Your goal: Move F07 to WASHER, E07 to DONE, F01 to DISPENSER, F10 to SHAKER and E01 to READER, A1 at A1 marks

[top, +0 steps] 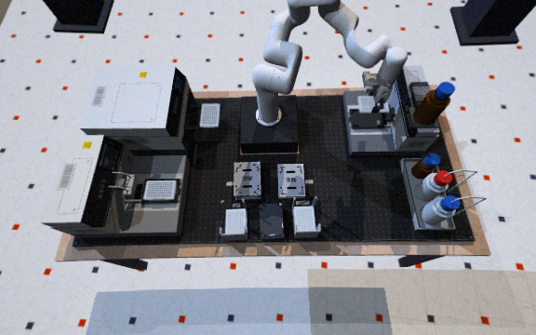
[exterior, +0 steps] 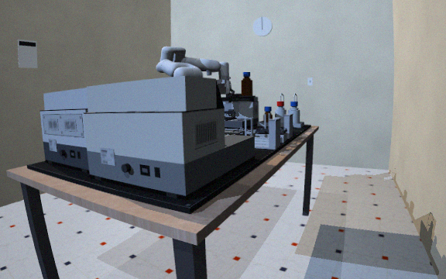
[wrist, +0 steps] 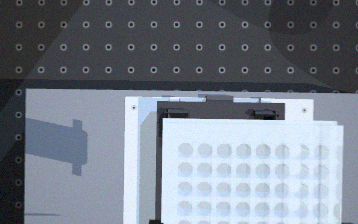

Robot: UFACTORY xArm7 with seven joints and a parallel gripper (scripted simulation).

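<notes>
Holding a white well plate (wrist: 252, 170), the gripper (top: 374, 100) hangs over the grey instrument (top: 370, 140) at the back right of the black deck (top: 342, 205). Its jaws are closed on the plate's sides and stand wide, because the plate is wide. From the wrist camera, the plate sits above a dark nest (wrist: 220, 109) with a white frame (wrist: 132, 160) around it. The plate's far edge stops short of the nest's far edge, and the plate hides most of the nest. I cannot read which plate it is.

To the right of the gripper stands a tall dark housing (top: 403, 116), close by, and a brown bottle (top: 432, 104) with a blue cap just past it. To the left there is bare deck between this instrument and the arm's base (top: 249, 140).

Other white plates lie far off: one by the back left box (top: 209, 114), one in the front left box (top: 159, 190), and two in the front racks (top: 235, 221) (top: 304, 220). The two grey nests (top: 247, 179) (top: 291, 180) in the middle hold no plate.
</notes>
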